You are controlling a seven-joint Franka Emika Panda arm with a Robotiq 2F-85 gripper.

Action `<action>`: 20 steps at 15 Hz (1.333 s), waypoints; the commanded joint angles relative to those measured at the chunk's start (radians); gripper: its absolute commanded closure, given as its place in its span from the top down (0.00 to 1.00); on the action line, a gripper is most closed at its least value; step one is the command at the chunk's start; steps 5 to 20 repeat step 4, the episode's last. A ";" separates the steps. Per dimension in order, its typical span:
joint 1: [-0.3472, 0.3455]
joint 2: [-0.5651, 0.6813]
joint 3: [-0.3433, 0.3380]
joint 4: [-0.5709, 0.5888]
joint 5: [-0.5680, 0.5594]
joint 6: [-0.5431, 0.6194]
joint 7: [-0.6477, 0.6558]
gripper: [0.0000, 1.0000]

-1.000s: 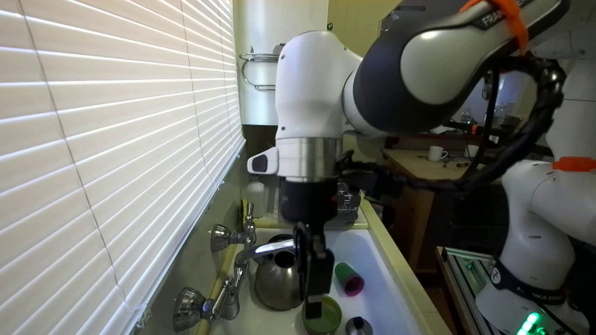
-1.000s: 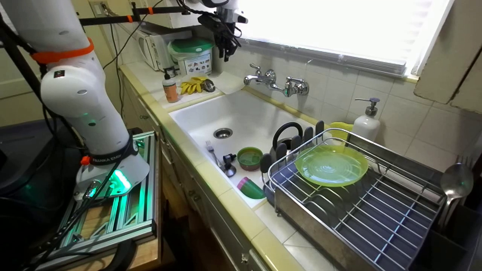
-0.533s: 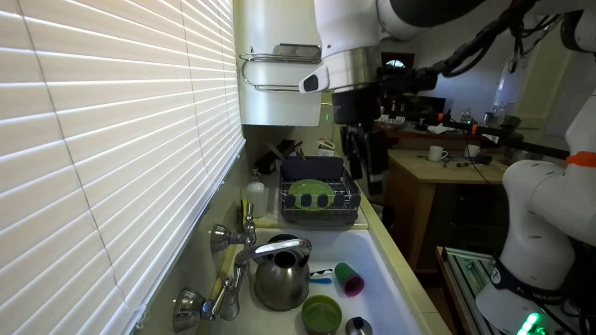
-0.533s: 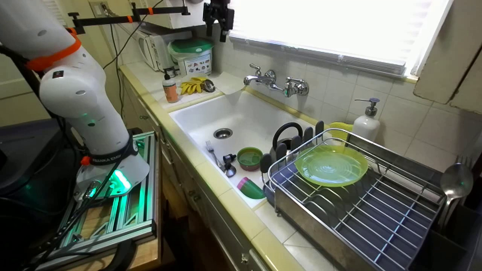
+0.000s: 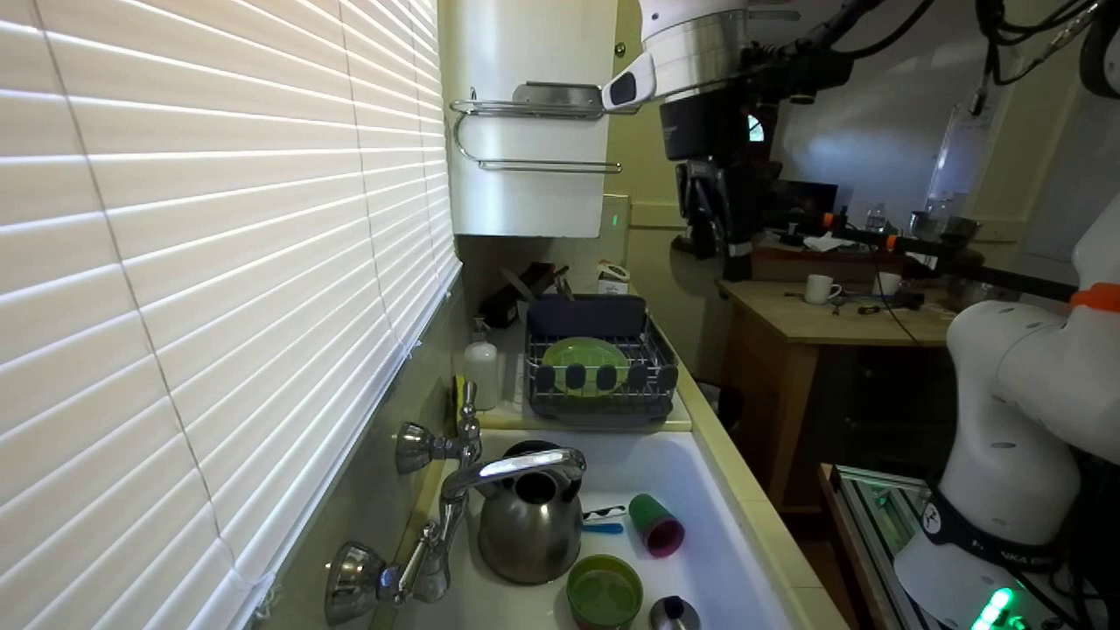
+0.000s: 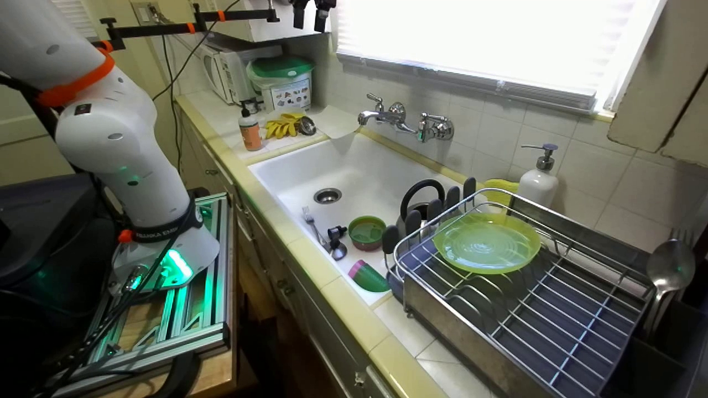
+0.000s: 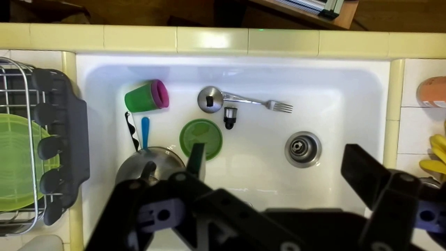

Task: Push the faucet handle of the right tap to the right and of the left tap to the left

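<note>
The right tap (image 5: 418, 448) juts out above one edge of the sink (image 7: 251, 160), the right handle (image 5: 470, 404) pointing to 12 o'clock in an exterior view; the left tap (image 5: 354, 582) sits at 7 o'clock from it there, the left handle (image 5: 415, 564) slanting toward 1 o'clock, and the spout (image 5: 521, 468) reaches roughly toward 3 o'clock between them. Well apart from both, at 2 o'clock in that view, hangs the pincer (image 5: 716, 256), spread wide. In the wrist view the sink holds a green bowl (image 7: 201, 132), a darker patch in its bottom hard to make out; around it lie a round metal lid (image 7: 209, 99) at 12 o'clock, a fork (image 7: 256, 101) at 2, the drain (image 7: 303, 150) at 3, a metal kettle (image 7: 167, 160) at 8 and, at 10, a green cup (image 7: 141, 97) on its side, its pink mouth facing 3 o'clock. At 9 o'clock a dish rack (image 7: 75, 136) holds a green plate (image 7: 15, 157). In an exterior view a spoon (image 6: 670, 265) stands at 3 o'clock from the rack, a white pump bottle (image 6: 537, 187) at 12. From the sink there, an orange-labelled bottle (image 6: 250, 132) stands at 10 o'clock and a green-lidded tub (image 6: 279, 83) at 11; the tub's label (image 6: 291, 95) shows small pictures, its print too tiny to read. At 9 o'clock, the band (image 6: 159, 234) round the arm's base reads "FRANKA EMI" before curving away.
</note>
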 commanded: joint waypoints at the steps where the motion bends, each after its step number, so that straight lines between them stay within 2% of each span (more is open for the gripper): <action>1: 0.008 0.004 -0.006 0.003 -0.002 -0.002 0.003 1.00; 20: 0.008 0.006 -0.006 0.003 -0.002 -0.002 0.004 1.00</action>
